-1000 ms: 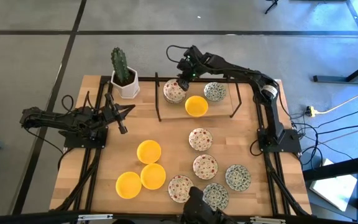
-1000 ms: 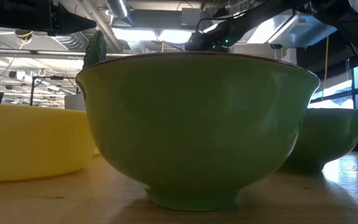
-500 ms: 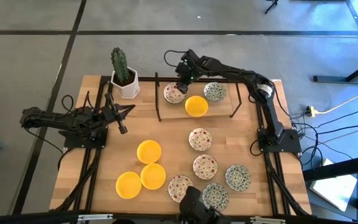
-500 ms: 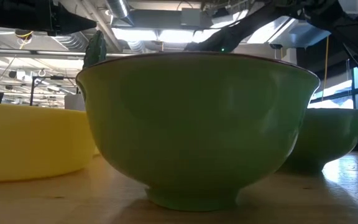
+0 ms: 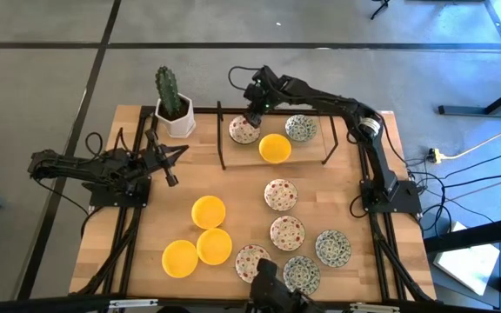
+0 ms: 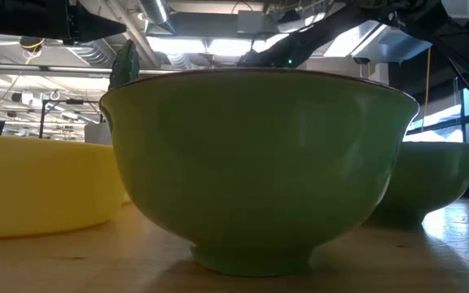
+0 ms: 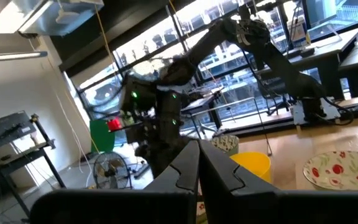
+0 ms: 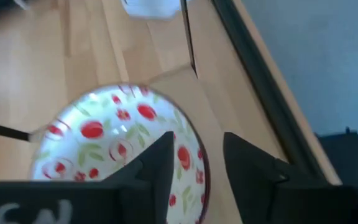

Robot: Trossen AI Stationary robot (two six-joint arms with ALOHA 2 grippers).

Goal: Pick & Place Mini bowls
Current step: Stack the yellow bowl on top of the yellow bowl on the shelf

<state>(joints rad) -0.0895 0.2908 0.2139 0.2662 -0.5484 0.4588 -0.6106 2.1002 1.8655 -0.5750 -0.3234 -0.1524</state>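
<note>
1. The right gripper hovers at the far side of the table over the red-flowered bowl. Its fingers now stand apart on either side of the bowl's rim, no longer clamped on it as they were a second ago.
2. That bowl has come down onto the wood inside the black wire frame, beside a yellow bowl and a green-patterned bowl. I judge this placement done, so the arm is free for another.
3. The left gripper waits pinched shut near the table's left edge, holding nothing.
4. The other mini bowls lie near the front: three yellow bowls and a scatter of patterned bowls.
5. The wooden table also carries a potted cactus at its far left corner. Grey floor surrounds it; the left wrist view shows large windows beyond.
</note>
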